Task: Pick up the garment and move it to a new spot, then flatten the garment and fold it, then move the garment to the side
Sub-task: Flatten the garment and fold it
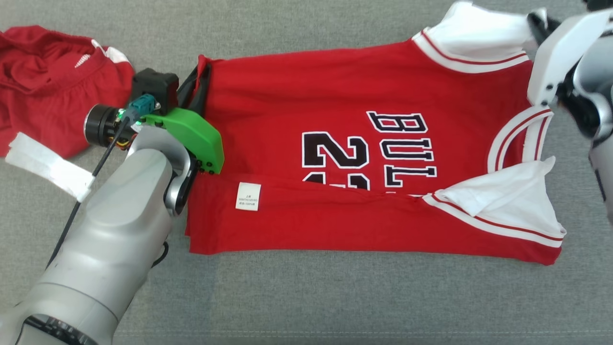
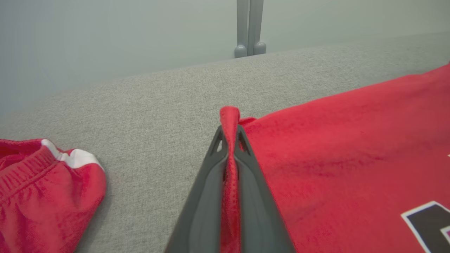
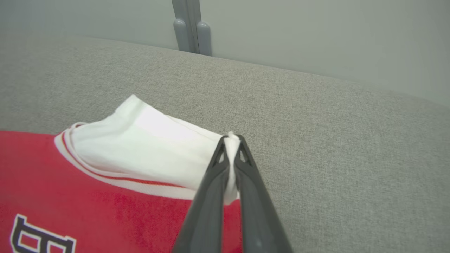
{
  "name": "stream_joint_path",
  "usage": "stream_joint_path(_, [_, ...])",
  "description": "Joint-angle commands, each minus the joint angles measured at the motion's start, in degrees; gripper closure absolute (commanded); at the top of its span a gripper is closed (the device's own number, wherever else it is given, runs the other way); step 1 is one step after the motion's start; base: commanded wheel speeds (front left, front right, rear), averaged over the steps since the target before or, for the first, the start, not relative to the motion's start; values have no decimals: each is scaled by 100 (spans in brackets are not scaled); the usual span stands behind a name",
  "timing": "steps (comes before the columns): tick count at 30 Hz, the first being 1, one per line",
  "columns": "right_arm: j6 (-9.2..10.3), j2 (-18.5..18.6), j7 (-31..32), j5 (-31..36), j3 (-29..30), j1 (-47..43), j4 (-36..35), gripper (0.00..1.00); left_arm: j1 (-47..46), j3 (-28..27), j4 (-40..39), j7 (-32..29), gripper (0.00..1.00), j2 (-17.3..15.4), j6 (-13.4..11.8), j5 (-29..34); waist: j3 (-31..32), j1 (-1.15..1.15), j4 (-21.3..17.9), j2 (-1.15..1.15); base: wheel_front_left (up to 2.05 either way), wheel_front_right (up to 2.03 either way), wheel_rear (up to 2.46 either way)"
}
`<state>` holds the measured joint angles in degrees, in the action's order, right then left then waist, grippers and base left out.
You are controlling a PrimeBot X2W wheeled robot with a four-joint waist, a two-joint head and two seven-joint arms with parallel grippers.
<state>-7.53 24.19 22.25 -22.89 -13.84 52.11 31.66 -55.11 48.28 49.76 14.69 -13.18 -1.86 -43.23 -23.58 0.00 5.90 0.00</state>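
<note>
Matt cloth jersey (image 1: 306,91), coarse woven upholstery (image 1: 335,297)

Bright even light, soft shadows, sharp

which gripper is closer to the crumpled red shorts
Left. The left gripper pinches a hem corner of the jersey, close beside the red shorts; the right gripper pinches the white sleeve at the jersey's opposite end.

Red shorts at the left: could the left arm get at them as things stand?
Probably not yet: the left pincer is shut on the jersey hem. The shorts lie close by across bare cushion, so once it lets go, likely yes.
</note>
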Motion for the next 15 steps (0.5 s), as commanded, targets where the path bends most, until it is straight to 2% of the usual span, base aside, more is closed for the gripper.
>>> stream_joint_path(1, [7, 25, 45, -130, -27, -252, -189, 100, 140, -8, -58, 36, 100, -76, -14, 47, 212, 0, -108, 0, 0, 0, 0])
stream_joint_path(4, [7, 71, 198, -436, -83, -804, -770, 100, 325, -22, -319, 52, 100, -207, 80, 289, 319, 0, -178, 0, 0, 0, 0])
stream_joint_path(7, [7, 92, 336, -627, -39, -1324, -1330, 100, 624, -147, -674, 47, 100, -336, 57, 524, 394, 0, -250, 0, 0, 0, 0])
stream_joint_path(15, [7, 93, 816, -737, 283, -2591, -2488, 100, 1371, -454, -1180, 49, 100, -502, 75, 991, 529, 0, -296, 0, 0, 0, 0])
